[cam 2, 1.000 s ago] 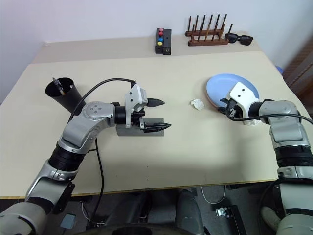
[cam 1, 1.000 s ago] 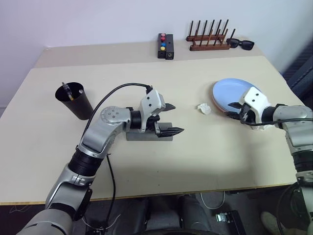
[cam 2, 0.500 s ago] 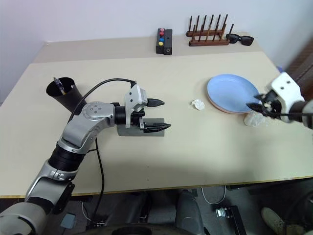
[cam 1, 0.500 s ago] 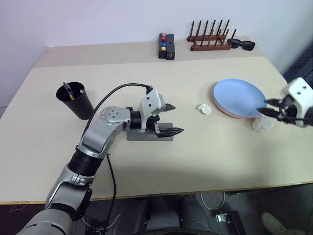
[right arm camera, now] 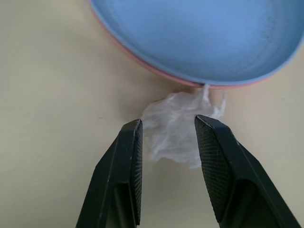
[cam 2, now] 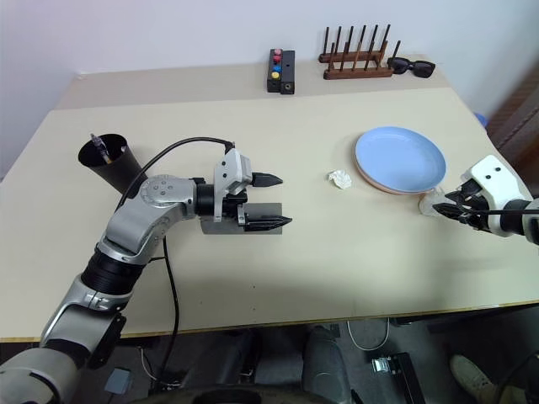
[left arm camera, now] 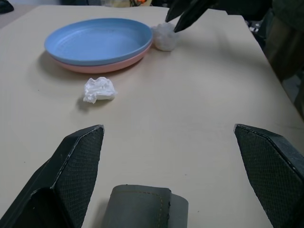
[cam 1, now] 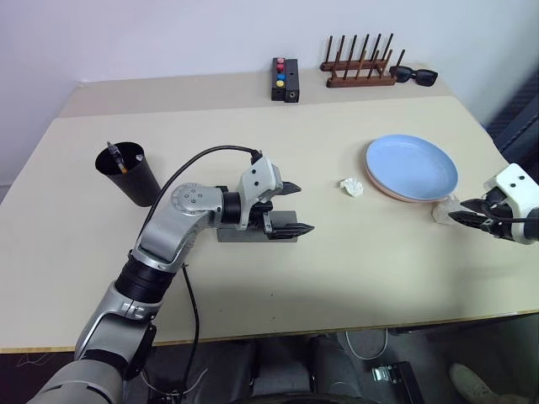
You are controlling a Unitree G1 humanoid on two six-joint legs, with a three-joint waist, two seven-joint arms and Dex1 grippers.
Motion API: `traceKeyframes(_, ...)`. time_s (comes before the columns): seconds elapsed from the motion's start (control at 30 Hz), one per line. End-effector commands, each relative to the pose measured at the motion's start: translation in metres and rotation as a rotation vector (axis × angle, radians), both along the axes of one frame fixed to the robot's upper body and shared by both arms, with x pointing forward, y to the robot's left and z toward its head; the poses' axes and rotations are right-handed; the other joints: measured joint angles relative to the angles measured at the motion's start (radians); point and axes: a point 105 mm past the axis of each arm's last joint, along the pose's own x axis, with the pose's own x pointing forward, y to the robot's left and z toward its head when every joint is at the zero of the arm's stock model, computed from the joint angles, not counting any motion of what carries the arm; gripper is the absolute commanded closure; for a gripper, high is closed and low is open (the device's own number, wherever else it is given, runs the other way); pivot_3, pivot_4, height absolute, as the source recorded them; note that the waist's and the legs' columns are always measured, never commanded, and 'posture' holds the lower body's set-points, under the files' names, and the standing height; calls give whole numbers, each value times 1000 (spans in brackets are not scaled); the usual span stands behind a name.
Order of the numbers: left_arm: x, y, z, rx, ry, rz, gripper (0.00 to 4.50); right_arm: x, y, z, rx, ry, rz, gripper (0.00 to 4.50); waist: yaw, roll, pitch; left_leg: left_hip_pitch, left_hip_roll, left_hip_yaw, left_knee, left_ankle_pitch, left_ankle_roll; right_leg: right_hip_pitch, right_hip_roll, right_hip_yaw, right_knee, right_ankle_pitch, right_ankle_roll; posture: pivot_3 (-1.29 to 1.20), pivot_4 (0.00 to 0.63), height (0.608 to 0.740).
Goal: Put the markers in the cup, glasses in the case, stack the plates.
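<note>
We see the blue plate (cam 1: 412, 166) already stacked on the pink plate (left arm camera: 102, 65) at the right side of the table (cam 1: 337, 269). Our right gripper (right arm camera: 166, 133) hangs just above the table beside the plates' near edge, its two fingers partly spread with nothing between them, pointing at a crumpled white wad (right arm camera: 176, 127) that lies against the plates' rim. A second, smaller white scrap (cam 1: 351, 187) lies on the table just left of the plates. Our left gripper (cam 1: 290, 208) is spread wide and empty, pointing to the right over the middle of the table, right above the grey case (cam 2: 253, 218), which lies flat with its lid down. The black cup (cam 1: 128, 172) stands upright near the table's left edge, with markers (cam 1: 114, 156) sticking up inside it. At the far edge sit black sunglasses (cam 1: 413, 76), a wooden rack (cam 1: 360, 69) and a small black box (cam 1: 285, 79) with coloured buttons.
</note>
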Motion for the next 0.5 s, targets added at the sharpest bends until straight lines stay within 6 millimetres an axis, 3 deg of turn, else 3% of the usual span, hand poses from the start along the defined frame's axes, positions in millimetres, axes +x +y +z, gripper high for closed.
traceKeyframes(0.03, -4, -1, 7, -12, -37, -12, 0, 7, -3, 0, -17, -24, -3, 2798, 0, 0, 0, 0, 0, 0, 0, 0, 0, 0, 0, 0, 0, 0, 0, 0, 150, 740)
traceKeyframes(0.13, -4, 0, 7, -11, -37, -7, 0, 11, -4, -5, -4, -19, -16, 2798, -1, 0, 0, 0, 0, 0, 0, 0, 0, 0, 0, 0, 0, 0, 0, 0, 150, 740)
traceKeyframes(0.27, -4, 1, 8, -11, -38, 2, 0, 13, -4, -7, 0, -15, -15, 4468, 0, 0, 0, 0, 0, 0, 0, 0, 0, 0, 0, 0, 0, 0, 0, 0, 150, 740)
traceKeyframes(0.5, -4, 2, 7, -10, -37, 9, 0, 14, -5, -5, -26, -31, -11, 4468, 0, 0, 0, 0, 0, 0, 0, 0, 0, 0, 0, 0, 0, 0, 0, 0, 150, 740)
